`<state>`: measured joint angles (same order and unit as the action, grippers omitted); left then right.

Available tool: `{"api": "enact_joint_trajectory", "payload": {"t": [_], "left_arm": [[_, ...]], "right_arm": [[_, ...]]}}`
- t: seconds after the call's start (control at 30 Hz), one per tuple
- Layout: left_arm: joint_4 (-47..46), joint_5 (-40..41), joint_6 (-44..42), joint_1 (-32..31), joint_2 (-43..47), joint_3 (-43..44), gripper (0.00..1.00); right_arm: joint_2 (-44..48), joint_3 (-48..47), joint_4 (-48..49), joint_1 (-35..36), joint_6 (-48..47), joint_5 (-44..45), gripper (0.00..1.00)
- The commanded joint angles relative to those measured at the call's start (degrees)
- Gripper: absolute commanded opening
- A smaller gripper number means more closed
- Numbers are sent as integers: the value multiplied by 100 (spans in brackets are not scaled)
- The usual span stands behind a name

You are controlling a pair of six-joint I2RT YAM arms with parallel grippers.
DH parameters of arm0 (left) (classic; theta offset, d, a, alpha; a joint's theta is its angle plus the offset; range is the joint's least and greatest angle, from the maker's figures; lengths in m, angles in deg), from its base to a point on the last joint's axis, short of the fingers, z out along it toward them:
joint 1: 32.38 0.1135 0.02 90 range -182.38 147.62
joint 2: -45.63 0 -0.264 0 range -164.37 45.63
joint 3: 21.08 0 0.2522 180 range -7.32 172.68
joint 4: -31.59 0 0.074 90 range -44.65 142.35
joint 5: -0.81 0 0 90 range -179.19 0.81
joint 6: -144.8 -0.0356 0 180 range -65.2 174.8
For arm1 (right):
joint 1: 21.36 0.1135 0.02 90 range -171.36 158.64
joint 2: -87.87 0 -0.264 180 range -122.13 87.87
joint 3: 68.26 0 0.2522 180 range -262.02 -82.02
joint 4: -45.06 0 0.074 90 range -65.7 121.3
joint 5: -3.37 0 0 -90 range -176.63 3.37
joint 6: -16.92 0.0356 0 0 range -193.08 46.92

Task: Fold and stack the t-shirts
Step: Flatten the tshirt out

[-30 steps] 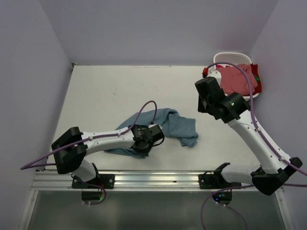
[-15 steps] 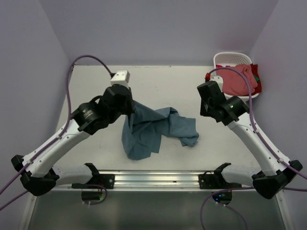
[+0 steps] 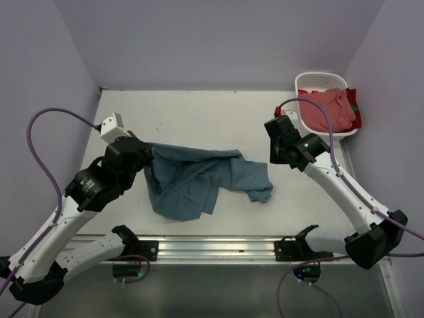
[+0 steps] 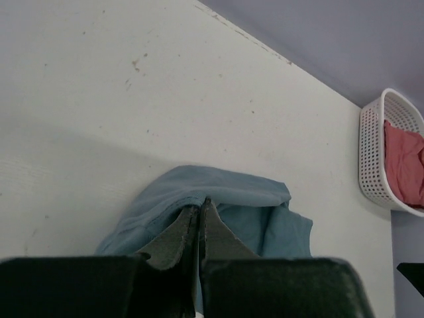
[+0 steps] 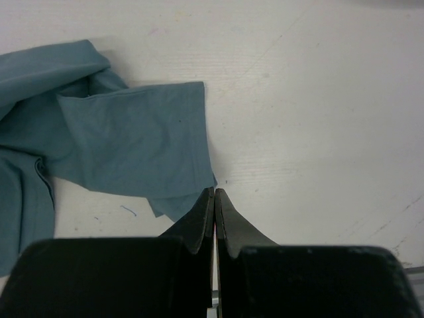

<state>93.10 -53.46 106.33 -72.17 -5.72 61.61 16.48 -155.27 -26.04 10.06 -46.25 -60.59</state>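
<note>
My left gripper [image 4: 201,207] is clamped shut on an edge of the crumpled teal-blue cloth t-shirt [image 3: 199,182] at frame centre; my right gripper [image 5: 214,193] is closed, empty. Limp, light cloth, I judge: pinch hems or shoulders.

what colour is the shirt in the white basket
Salmon pink-red. The shirt lies heaped in the basket, and it shows best in the top external view.
</note>
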Motion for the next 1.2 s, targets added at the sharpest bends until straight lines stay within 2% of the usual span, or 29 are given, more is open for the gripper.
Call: {"api": "enact_joint_trajectory", "payload": {"t": [0.0,0.23,0.27,0.33,0.43,0.67,1.07,1.17], "left_arm": [[-144,760,1094,50,538,-379,0],[138,1366,1536,50,1013,-450,0],[130,1419,1518,42,996,-433,0],[103,1411,1413,42,926,-380,0],[103,1349,1299,50,794,-248,0],[33,1297,1202,42,837,-266,0],[-11,1252,1087,50,829,-204,0],[24,1305,1087,50,907,-204,0]], "right_arm": [[-76,92,337,-31,-64,-73,0],[-717,267,995,-180,85,-370,0],[-979,250,1084,-250,112,-468,12],[-1244,206,1347,-268,130,-800,28],[-1833,23,1558,-268,191,-1458,38],[-2598,320,2447,-268,323,-2560,40],[-3723,-242,2500,-259,165,-2631,40],[-3890,-242,2517,-268,182,-2622,33]]}}
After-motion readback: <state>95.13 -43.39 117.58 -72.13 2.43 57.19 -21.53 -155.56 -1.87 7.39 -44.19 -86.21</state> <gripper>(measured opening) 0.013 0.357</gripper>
